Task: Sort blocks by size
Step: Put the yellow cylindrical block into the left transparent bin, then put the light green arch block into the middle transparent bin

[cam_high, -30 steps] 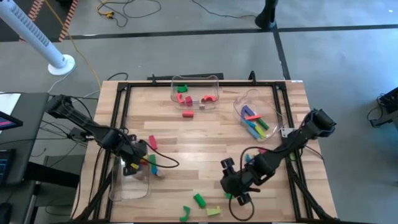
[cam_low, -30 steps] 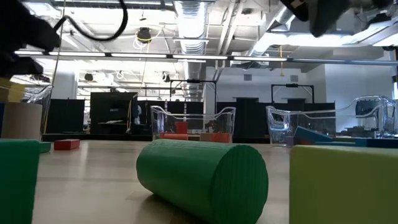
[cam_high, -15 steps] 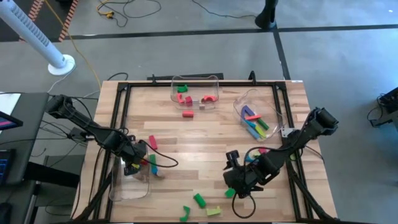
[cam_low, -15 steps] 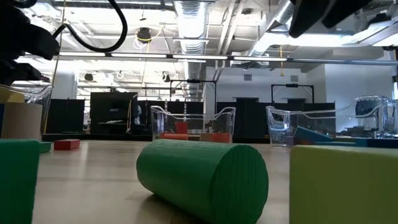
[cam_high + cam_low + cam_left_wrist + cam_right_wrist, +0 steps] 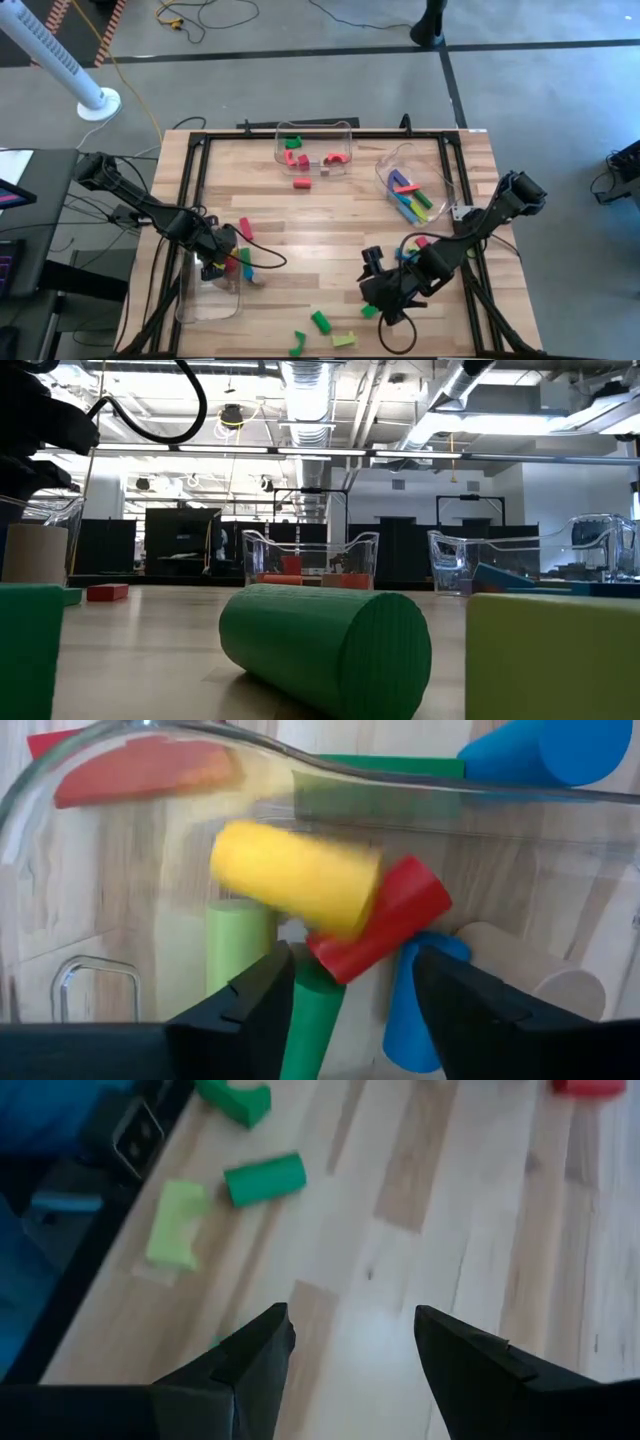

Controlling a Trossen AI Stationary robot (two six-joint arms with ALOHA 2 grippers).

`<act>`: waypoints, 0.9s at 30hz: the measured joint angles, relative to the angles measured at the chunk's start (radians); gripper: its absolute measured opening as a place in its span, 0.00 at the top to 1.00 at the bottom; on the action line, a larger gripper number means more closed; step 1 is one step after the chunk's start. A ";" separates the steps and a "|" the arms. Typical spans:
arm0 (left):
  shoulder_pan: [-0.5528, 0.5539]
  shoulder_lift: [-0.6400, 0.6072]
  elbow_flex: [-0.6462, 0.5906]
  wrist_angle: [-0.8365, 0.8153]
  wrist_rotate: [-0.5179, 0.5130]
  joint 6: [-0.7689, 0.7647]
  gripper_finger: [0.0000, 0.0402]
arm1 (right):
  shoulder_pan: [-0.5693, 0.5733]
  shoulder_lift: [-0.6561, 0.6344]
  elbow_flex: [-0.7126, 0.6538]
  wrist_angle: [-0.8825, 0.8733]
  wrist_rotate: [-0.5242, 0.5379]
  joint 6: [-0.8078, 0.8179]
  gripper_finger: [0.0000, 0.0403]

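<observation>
Hanging over the clear bin (image 5: 208, 290) at the left front edge of the desk (image 5: 340, 215), the left tool (image 5: 222, 262) has its fingers apart, nothing between them. In its wrist view a yellow cylinder (image 5: 295, 877) shows blurred just past the open fingers, inside the bin wall, above a red cylinder (image 5: 385, 917). Also in that bin: a light green cylinder (image 5: 238, 940), a blue cylinder (image 5: 415, 1010), a tan cylinder (image 5: 535, 975). Beyond the bin wall lie a red bar (image 5: 140, 768), a green bar (image 5: 400, 765) and a bigger blue cylinder (image 5: 545, 750).

Right tool (image 5: 385, 300) is moving well above the front middle of the desk, fingers apart and empty, bare wood between them in its wrist view. Near it, toward the front edge: a green cylinder (image 5: 320, 321), a yellow-green block (image 5: 343, 340), a green arch (image 5: 298, 343). A small green block (image 5: 368, 311) lies just beside the tool.

Far-side bin (image 5: 315, 128) holds red, green and pink blocks; one red block (image 5: 301, 183) lies on the desk just in front of it. The bin at the right rear (image 5: 440, 170) holds long bars (image 5: 410, 200) in blue, purple and green. A pink block (image 5: 246, 230) lies near the left tool.

From the low view, the green cylinder fills the foreground on its side.
</observation>
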 joint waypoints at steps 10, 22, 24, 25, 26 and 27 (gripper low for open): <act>0.000 0.000 0.000 0.001 -0.002 -0.007 0.43 | -0.016 0.040 -0.001 0.160 -0.093 -0.102 0.39; 0.000 0.000 0.001 0.005 -0.053 -0.003 0.43 | -0.027 0.183 -0.002 0.210 -0.225 -0.018 0.39; 0.000 0.000 0.002 0.004 -0.056 -0.003 0.43 | -0.011 0.190 -0.002 0.226 -0.226 0.013 0.39; 0.000 0.000 0.004 0.004 -0.058 -0.003 0.43 | -0.006 0.192 -0.002 0.246 -0.226 0.026 0.39; 0.000 0.000 0.008 0.005 -0.059 -0.003 0.43 | 0.000 0.194 -0.002 0.260 -0.225 0.029 0.39; 0.000 0.000 0.012 0.004 -0.064 -0.003 0.43 | 0.010 0.195 -0.002 0.267 -0.222 0.035 0.39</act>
